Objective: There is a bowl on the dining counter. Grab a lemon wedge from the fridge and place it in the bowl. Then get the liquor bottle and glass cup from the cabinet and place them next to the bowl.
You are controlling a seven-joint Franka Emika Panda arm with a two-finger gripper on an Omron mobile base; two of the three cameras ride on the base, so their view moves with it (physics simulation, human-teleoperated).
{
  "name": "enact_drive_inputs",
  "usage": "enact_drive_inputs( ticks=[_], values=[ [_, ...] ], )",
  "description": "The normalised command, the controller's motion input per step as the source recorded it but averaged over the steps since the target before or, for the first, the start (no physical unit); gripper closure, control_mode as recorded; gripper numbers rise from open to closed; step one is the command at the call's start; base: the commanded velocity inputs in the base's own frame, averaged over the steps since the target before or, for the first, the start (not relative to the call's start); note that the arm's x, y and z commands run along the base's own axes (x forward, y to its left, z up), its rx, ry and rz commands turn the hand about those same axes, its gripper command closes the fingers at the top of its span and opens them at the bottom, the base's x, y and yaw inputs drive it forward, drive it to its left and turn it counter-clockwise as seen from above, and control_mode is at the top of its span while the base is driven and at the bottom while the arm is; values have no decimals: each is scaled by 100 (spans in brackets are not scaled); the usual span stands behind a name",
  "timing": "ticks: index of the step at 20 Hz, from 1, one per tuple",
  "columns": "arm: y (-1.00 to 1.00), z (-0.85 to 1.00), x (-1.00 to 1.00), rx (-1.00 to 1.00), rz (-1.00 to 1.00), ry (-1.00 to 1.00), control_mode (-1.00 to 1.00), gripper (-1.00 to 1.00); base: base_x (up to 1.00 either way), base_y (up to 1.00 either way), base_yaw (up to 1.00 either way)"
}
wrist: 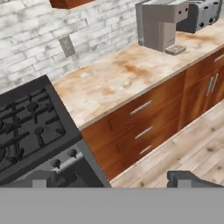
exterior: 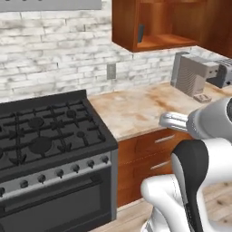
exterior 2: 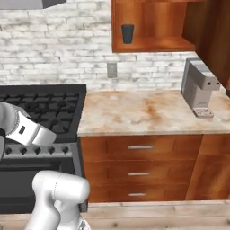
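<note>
A dark glass cup (exterior 2: 127,33) stands upright on the lower shelf of the open wooden wall cabinet (exterior 2: 152,45); its edge also peeks past the cabinet's side wall (exterior: 141,32). In the hand view my gripper (wrist: 114,180) is open, its two dark fingertips (wrist: 188,178) set wide apart with nothing between them. It hangs over the floor in front of the drawers, well below and away from the cup. The bowl, dining counter, fridge, lemon wedge and liquor bottle are out of view.
A black gas stove (exterior: 45,131) stands left of a marbled counter (exterior 2: 143,112). A grey coffee machine (exterior 2: 197,85) sits at the counter's right end, with a toaster (wrist: 201,15) beyond it. Wooden drawers (exterior 2: 139,161) lie under the counter, above a wood floor (wrist: 192,148).
</note>
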Motion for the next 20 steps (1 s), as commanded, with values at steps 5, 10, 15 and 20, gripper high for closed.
enact_drive_inputs(
  ticks=[5, 10, 15, 20],
  values=[
    [0, 0, 0, 0, 0, 0, 100, -100, 15, -74, 36],
    [0, 0, 0, 0, 0, 0, 100, -100, 19, -75, 36],
    [0, 0, 0, 0, 0, 0, 100, -100, 52, -57, 18],
    [0, 0, 0, 0, 0, 0, 100, -100, 71, -26, 2]
  ],
)
